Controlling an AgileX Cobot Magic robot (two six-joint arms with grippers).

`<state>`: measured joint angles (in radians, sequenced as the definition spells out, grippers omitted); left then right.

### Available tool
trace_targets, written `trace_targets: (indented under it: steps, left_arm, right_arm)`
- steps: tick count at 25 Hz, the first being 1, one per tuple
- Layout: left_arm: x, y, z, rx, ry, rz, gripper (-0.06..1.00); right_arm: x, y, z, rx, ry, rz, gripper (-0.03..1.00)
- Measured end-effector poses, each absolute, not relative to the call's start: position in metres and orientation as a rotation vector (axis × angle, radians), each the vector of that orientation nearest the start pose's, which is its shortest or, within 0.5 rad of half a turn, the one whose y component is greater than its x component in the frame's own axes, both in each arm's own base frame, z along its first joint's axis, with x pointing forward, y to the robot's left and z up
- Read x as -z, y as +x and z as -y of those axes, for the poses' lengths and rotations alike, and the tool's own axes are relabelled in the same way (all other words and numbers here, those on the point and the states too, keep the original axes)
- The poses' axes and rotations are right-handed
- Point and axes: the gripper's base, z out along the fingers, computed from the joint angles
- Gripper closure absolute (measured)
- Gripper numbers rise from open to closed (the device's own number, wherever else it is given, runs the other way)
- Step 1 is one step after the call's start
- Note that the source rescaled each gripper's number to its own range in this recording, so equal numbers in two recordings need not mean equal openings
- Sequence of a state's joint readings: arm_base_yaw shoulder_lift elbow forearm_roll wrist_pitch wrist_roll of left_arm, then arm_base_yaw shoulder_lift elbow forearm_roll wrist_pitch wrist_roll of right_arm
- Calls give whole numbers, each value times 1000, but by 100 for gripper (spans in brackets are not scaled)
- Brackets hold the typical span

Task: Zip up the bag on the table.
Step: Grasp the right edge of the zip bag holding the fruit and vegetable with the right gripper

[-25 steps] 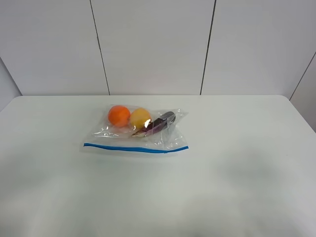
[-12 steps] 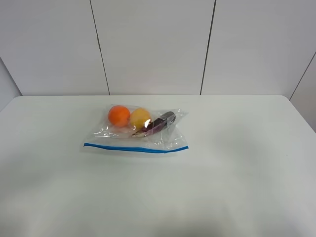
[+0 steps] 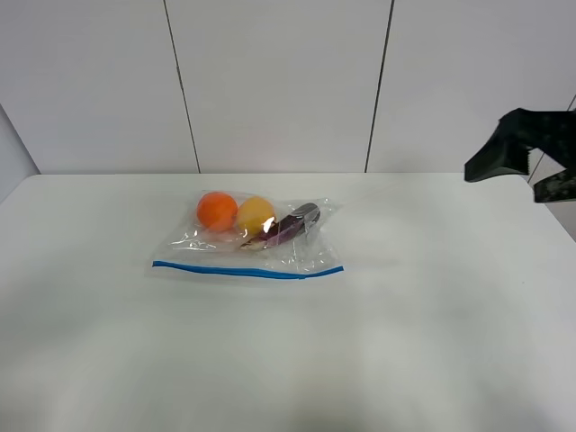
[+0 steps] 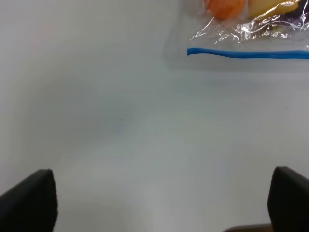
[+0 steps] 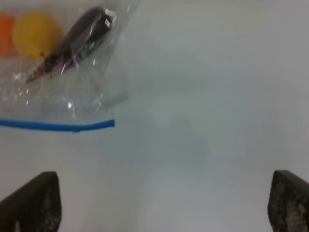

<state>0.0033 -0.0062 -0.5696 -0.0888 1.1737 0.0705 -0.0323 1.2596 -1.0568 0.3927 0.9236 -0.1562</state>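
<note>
Bringing the right gripper toward the blue zipper strip looks like the step in hand. It should go best if one gripper pins an end of the strip while the other pinches the track and slides along it, since the floppy film would likely drag otherwise. Each gripper has its fingers spread wide and holds nothing, hanging over bare table with one end of the strip ahead of it. In the high view only the right arm shows, a dark shape at the right edge of the frame, well apart from the bag. The bag lies flat just left of centre, strip along its lower edge. Whether the zipper is partly shut cannot be told.
</note>
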Motion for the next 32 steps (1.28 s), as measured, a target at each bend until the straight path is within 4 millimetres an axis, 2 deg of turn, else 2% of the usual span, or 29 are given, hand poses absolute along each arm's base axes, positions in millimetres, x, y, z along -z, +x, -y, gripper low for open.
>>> trace_targets:
  steps: [2, 6, 12, 16, 20, 24, 30, 32]
  left_arm:
    - [-287, -19, 8, 61, 84, -2077, -6]
    - [-287, -19, 8, 61, 84, -2077, -6]
    - [-287, -19, 8, 61, 84, -2077, -6]
    - [-287, -19, 8, 61, 84, -2077, -6]
    - [-287, -19, 8, 61, 84, -2077, -6]
    - [-287, -19, 8, 61, 84, -2077, -6]
    - [-287, -19, 8, 61, 84, -2077, -6]
    - [-287, -19, 8, 61, 84, -2077, -6]
  right_arm:
    - [-306, 273, -24, -498, 15, -2619, -1]
    - [-263, 306, -34, -694, -16, -2707, -1]
    - [-206, 333, -44, -920, 8, -2766, -1]
    - [-174, 344, -60, -979, -18, -2802, 0]
    - [-150, 360, -85, -1002, -94, -2844, 1]
    - [-128, 378, -102, -1030, -104, -2866, 6]
    - [-102, 394, -127, -1082, -151, -2890, 9]
    - [-99, 396, -134, -1089, -171, -2890, 12]
